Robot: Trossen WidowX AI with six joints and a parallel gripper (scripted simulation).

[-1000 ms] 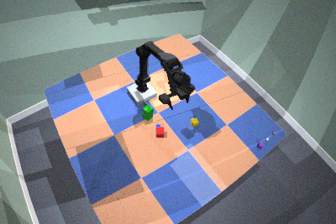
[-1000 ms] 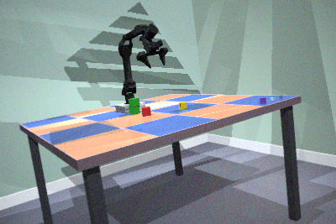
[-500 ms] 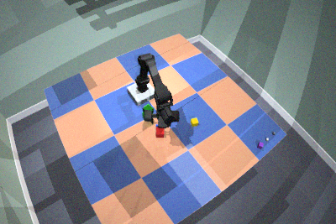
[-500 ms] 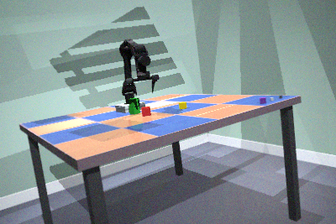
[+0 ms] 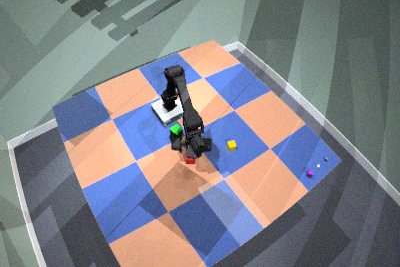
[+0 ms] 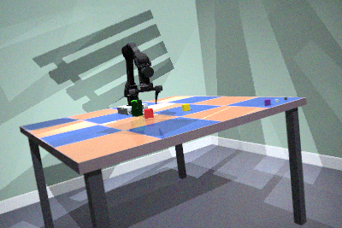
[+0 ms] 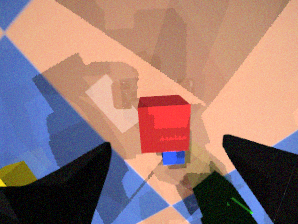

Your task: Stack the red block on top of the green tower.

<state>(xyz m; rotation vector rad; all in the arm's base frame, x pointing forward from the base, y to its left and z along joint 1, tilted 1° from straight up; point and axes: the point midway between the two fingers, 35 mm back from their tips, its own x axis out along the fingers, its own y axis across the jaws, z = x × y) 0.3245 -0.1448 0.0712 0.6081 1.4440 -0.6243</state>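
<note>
The red block [image 5: 190, 160] [image 6: 148, 113] [image 7: 165, 125] sits on the table, on an orange square, partly covered by the gripper in the top view. The green tower [image 5: 175, 129] [image 6: 136, 108] stands upright close by, between the red block and the robot base; its dark, shaded part [image 7: 220, 200] shows at the lower right in the wrist view, by the right finger. My gripper [image 5: 192, 145] [image 6: 145, 99] [image 7: 167, 143] is wide open and empty, pointing down above the table. In the wrist view the red block lies between and slightly beyond the fingertips.
A small blue cube [image 7: 173, 158] lies right beside the red block. A yellow block [image 5: 231, 145] [image 6: 185, 107] [image 7: 17, 174] lies to one side. A purple block [image 5: 310, 173] [image 6: 268, 102] and two tiny objects are near the far right corner. The white robot base [image 5: 162, 112] is behind the tower.
</note>
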